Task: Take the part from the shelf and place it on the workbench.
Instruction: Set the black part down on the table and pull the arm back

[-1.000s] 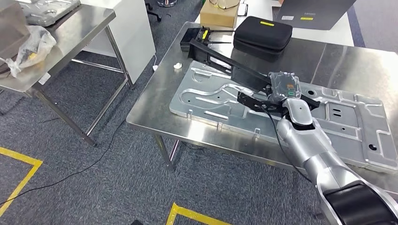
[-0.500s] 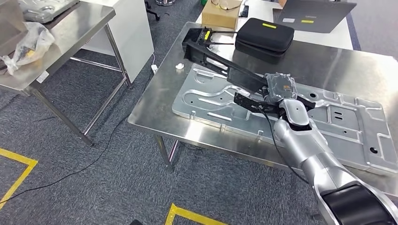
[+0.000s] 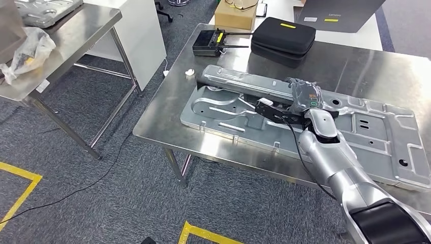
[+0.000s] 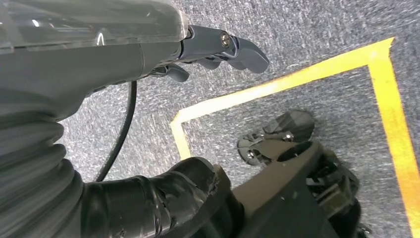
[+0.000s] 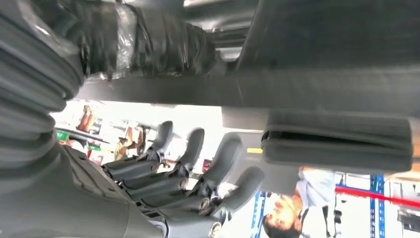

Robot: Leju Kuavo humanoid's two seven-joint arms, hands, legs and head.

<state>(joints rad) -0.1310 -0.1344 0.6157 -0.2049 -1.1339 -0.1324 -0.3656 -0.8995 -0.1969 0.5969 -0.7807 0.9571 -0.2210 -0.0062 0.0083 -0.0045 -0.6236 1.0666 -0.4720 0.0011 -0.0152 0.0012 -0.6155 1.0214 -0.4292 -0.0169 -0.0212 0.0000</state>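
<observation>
The part [image 3: 244,84] is a long silver metal channel lying across the left half of a large flat stamped plate [image 3: 376,137] on the steel workbench [image 3: 167,117]. My right hand [image 3: 300,107] is at the part's right end. In the right wrist view the part [image 5: 297,89] runs between the taped thumb [image 5: 148,44] and the fingers [image 5: 198,173], which are stretched out with a bright gap between them and the part. My left hand [image 4: 163,44] hangs over the carpet beside a yellow floor line and holds nothing.
At the far side of the workbench are a black zip case [image 3: 284,35], a black handset with aerials [image 3: 208,43], a cardboard box [image 3: 236,15] and a laptop [image 3: 340,12]. A small white object [image 3: 189,72] lies near the left edge. A second steel table [image 3: 76,30] stands at left.
The part has turned over and dropped from a tilted, dark-side-up pose to lying flat on the plate, silver side up. My right hand stays at its right end.
</observation>
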